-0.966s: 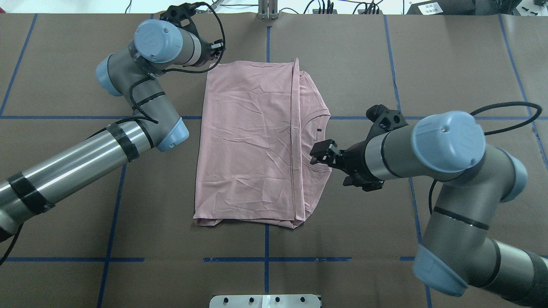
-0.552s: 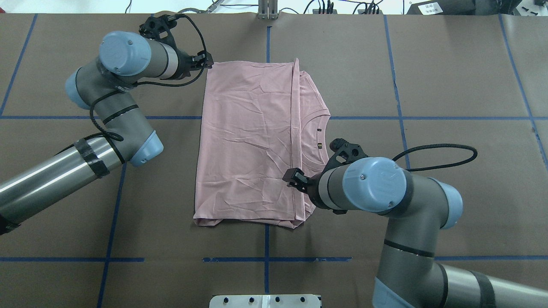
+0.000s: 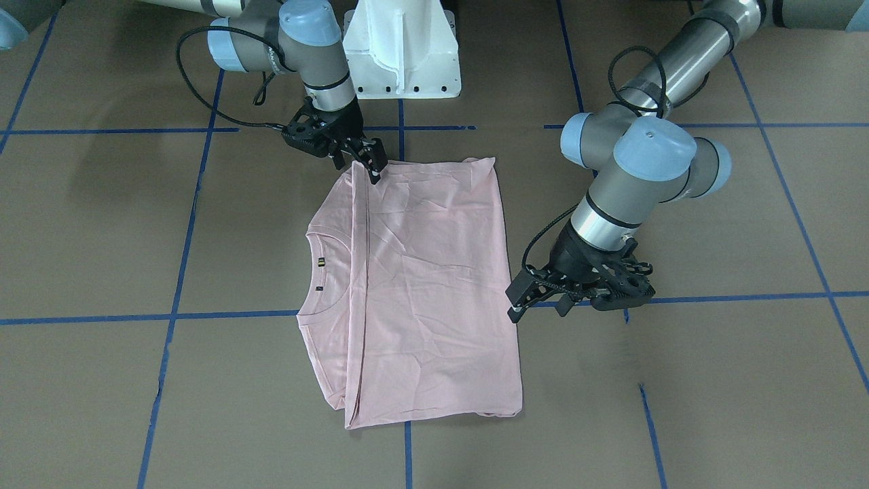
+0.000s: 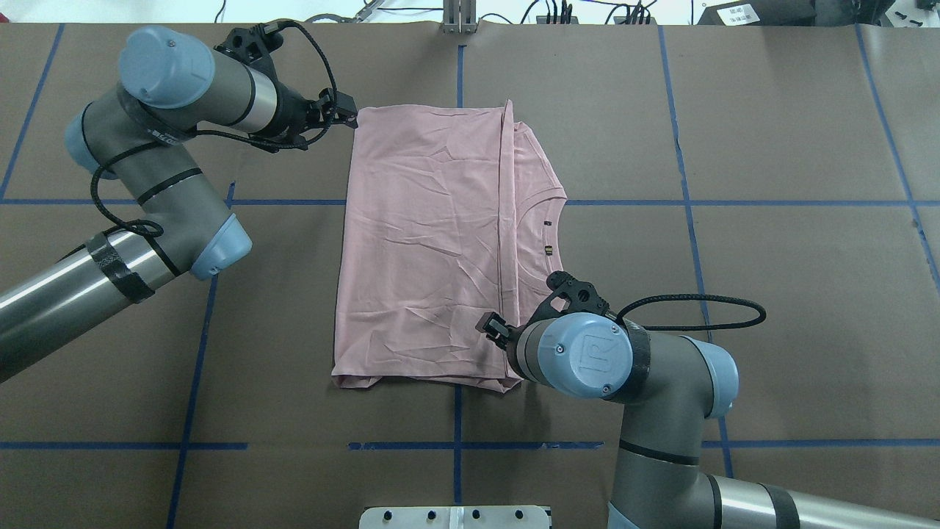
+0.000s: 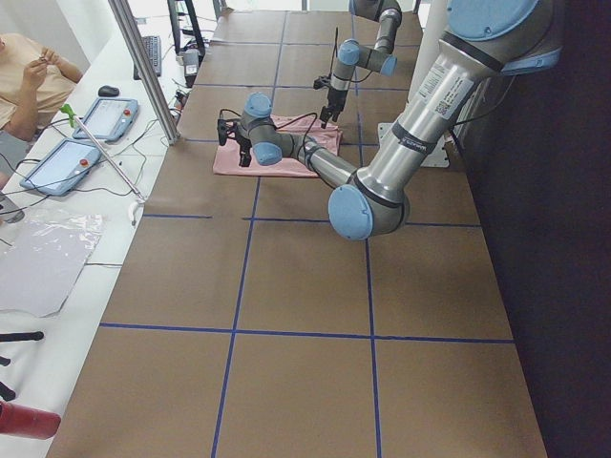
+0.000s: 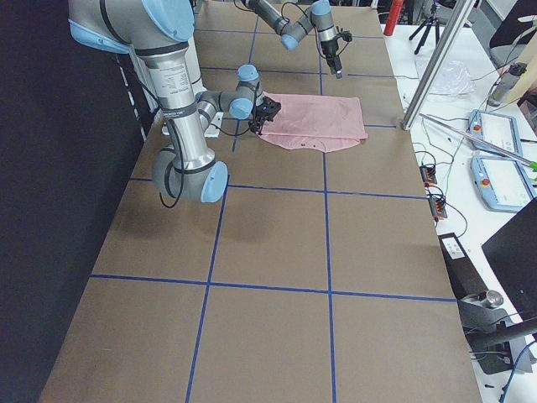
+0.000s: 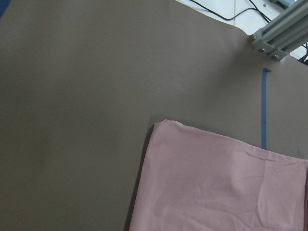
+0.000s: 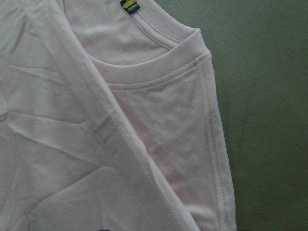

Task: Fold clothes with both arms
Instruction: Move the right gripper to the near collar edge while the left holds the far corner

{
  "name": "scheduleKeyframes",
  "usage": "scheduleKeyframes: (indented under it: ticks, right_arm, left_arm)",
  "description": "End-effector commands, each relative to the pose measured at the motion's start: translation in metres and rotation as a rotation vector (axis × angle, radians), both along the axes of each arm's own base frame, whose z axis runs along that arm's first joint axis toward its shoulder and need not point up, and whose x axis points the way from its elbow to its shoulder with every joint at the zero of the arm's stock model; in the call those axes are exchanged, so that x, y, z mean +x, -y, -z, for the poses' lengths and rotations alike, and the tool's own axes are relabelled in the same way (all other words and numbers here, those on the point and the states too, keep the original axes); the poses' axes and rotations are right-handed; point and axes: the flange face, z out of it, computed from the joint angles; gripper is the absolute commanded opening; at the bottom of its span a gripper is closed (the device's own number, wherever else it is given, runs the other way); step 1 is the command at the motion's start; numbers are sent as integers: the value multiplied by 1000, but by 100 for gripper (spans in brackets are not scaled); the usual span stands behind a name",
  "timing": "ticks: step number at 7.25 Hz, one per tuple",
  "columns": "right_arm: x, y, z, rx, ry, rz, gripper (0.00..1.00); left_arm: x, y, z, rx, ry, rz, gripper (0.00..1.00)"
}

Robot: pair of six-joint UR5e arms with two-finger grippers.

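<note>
- The pink T-shirt (image 4: 426, 242) lies flat at approx. the centre of the brown table (image 4: 771, 110). Seen from overhead, one folded flap covers most of it, w/ the fold edge running from 12 to 6 o'clock.
- The ribbed collar (image 8: 154, 70) shows at the shirt's 3 o'clock side, w/ a small tag (image 8: 129, 6) inside it.
- The left gripper (image 4: 346, 116) hangs just beside the shirt's corner at approx. 11 o'clock. It is not touching the shirt, and the jaws are wide open.
- The right gripper (image 4: 490, 328) is over the fold edge at approx. 5 o'clock, near the hem. Its jaws are wide open.
</note>
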Motion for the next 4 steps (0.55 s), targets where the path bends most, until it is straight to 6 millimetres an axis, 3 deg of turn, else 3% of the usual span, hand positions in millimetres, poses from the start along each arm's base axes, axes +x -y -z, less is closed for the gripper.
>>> scheduleKeyframes:
  ticks: [1,2,3,4]
  right_arm:
    - [-4,-1,-6,-17,-12,-9,82]
    - [-5,-4,-6,-30,-8,-15,77]
    - [-4,-4,-6,-44,-3,-29,54]
    - [-5,-5,-6,-53,-2,-33,6]
  left_arm:
    - [-1,-3,5,-26,-22,10,100]
    - [-1,-3,6,-27,-24,12,100]
    - [-1,-3,6,-28,-24,14,100]
    - [-2,-2,6,-28,-24,16,100]
